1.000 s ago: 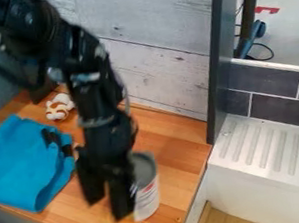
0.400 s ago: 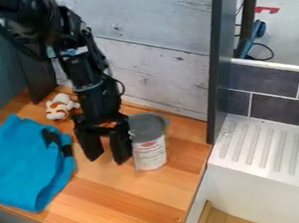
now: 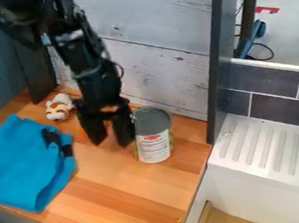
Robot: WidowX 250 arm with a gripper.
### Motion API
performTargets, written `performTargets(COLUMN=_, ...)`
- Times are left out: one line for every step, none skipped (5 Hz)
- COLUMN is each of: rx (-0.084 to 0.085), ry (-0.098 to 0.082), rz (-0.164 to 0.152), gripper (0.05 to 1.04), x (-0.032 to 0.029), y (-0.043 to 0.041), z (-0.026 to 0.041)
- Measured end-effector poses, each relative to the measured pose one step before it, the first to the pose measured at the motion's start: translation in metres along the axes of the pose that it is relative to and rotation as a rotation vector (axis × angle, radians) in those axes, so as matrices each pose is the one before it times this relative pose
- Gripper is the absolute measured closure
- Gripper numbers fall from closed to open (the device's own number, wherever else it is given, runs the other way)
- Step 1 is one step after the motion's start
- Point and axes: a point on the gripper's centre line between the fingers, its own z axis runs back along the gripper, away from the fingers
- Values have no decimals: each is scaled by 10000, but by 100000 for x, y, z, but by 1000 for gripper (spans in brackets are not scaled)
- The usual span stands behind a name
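Hanging above the tabletop (image 3: 120,192), the claw (image 3: 110,142) is set spread, with a gap left between its fingers. Just beside it, the upright can (image 3: 154,142) is supported on the tabletop. The blue cloth (image 3: 22,164) and small toy (image 3: 58,108) are located on the claw's opposite side.

Has a folded blue cloth (image 3: 25,167) with black straps on the left of the wooden desk (image 3: 114,192), near a small white-and-brown toy (image 3: 59,107). Shows pale boards (image 3: 152,12) behind, and a ridged white sink (image 3: 250,148) below dark tiles (image 3: 286,110) at right.
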Motion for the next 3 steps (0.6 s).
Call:
performTargets(rx=929, ry=-510, rz=189, gripper=83, x=-1009, y=-42, z=3278)
performTargets(rx=767, ry=64, rz=240, gripper=83, x=-3588, y=-41, z=1742)
performTargets(rx=597, ry=-77, rz=-18, gripper=83, x=-4333, y=994, z=2769)
